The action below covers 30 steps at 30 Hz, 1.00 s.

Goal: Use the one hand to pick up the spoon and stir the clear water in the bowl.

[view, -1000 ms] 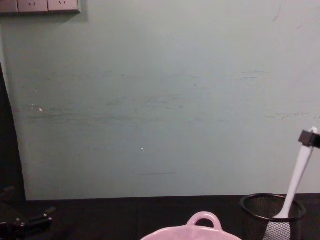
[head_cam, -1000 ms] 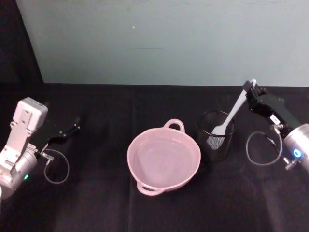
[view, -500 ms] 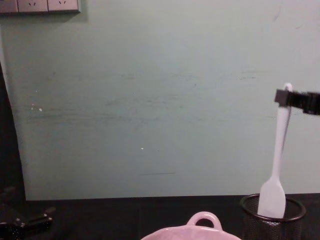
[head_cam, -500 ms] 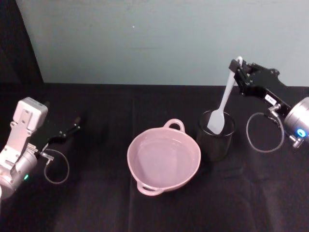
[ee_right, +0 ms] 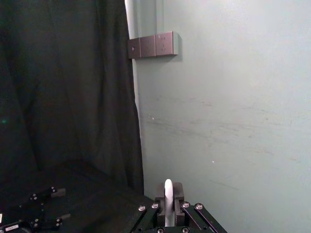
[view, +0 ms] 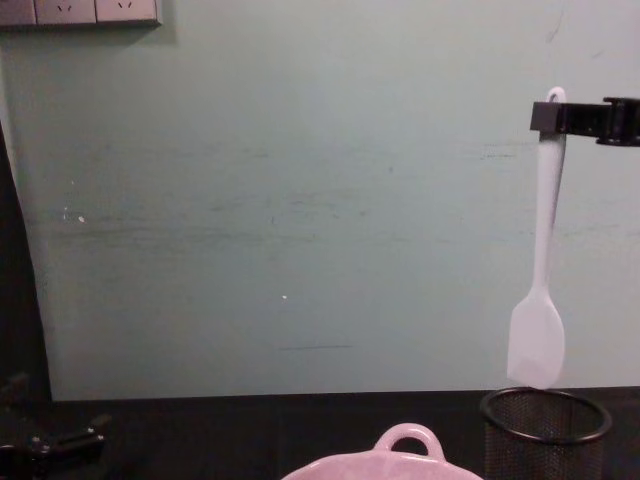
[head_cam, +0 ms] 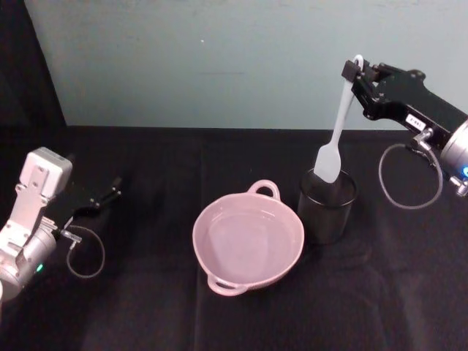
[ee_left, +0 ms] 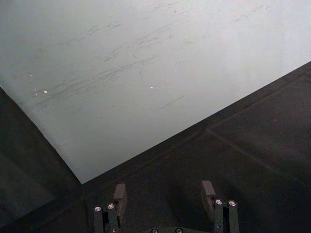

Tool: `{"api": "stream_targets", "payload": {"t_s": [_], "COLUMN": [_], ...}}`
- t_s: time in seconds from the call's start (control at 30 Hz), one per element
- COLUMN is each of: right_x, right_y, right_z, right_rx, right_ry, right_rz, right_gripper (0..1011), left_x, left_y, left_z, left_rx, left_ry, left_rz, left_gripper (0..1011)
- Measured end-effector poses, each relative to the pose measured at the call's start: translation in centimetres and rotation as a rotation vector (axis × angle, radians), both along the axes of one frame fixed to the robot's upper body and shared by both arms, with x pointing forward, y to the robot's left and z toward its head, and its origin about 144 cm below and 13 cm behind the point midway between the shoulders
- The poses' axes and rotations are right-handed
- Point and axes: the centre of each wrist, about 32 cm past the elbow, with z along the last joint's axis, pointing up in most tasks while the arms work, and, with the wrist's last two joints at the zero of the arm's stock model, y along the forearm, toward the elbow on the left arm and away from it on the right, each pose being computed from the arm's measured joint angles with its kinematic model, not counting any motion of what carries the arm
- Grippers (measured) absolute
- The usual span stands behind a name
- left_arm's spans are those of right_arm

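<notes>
1. Head view: the right hand (head_cam: 356, 72) is raised at the right, in front of the pale wall (head_cam: 219, 58), and is clenched on the top end of the spoon (head_cam: 338, 124). The spoon hangs nearly upright, with its flat head down over the black mesh cup (head_cam: 326, 216). The pink bowl (head_cam: 197, 238) sits on the dark surface (head_cam: 146, 307) just left of the cup, and a faint waterline shows inside it. One loop handle faces the wall. The left hand (head_cam: 110, 196) lies low at the far left, well apart from the bowl.
2. Left wrist view: the left hand (ee_left: 164, 194) is released. Its fingers (ee_left: 120, 194) are spread with nothing between them, above bare surface (ee_left: 243, 145).
3. Right wrist view: the right hand (ee_right: 168, 199) pinches the rounded white handle end of the spoon (ee_right: 168, 187), which stands up between the two pads.
4. Chest view: the right hand (view: 548, 115) holds the spoon (view: 545, 220) by its loop end. The head hangs free, just above the rim of the mesh cup (view: 545, 415) and not inside it. The bowl (view: 407, 437) shows at the bottom edge, left of the cup. The left hand (view: 70, 440) is at the lower left.
</notes>
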Motion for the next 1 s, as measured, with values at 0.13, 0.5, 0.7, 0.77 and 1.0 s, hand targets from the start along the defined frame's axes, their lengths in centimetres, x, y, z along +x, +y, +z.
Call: {"api": "stream_targets", "payload": {"t_s": [0.13, 0.5, 0.7, 0.77, 1.0], "right_x": [0.0, 0.0, -0.3, -0.5, -1.0], "right_y": [0.0, 0.0, -0.2, -0.2, 2.3], "right_z": [0.0, -0.2, -0.1, -0.1, -0.4], "right_rx": [0.001, 0.002, 0.001, 0.0, -0.008], "right_ry": [0.0, 0.003, 0.001, -0.002, -0.009], "right_rz": [0.0, -0.002, -0.003, 0.0, 0.083], "right_gripper": [110, 110, 110, 110, 110], "left_x": [0.0, 0.0, 0.0, 0.0, 0.0], "left_y": [0.0, 0.0, 0.0, 0.0, 0.0], "left_z": [0.0, 0.0, 0.0, 0.0, 0.0], "left_rx": [0.0, 0.0, 0.0, 0.0, 0.0], "left_ry": [0.0, 0.0, 0.0, 0.0, 0.0], "left_rz": [0.0, 0.0, 0.0, 0.0, 0.0], "left_gripper": [1005, 1005, 1005, 1005, 1005]}}
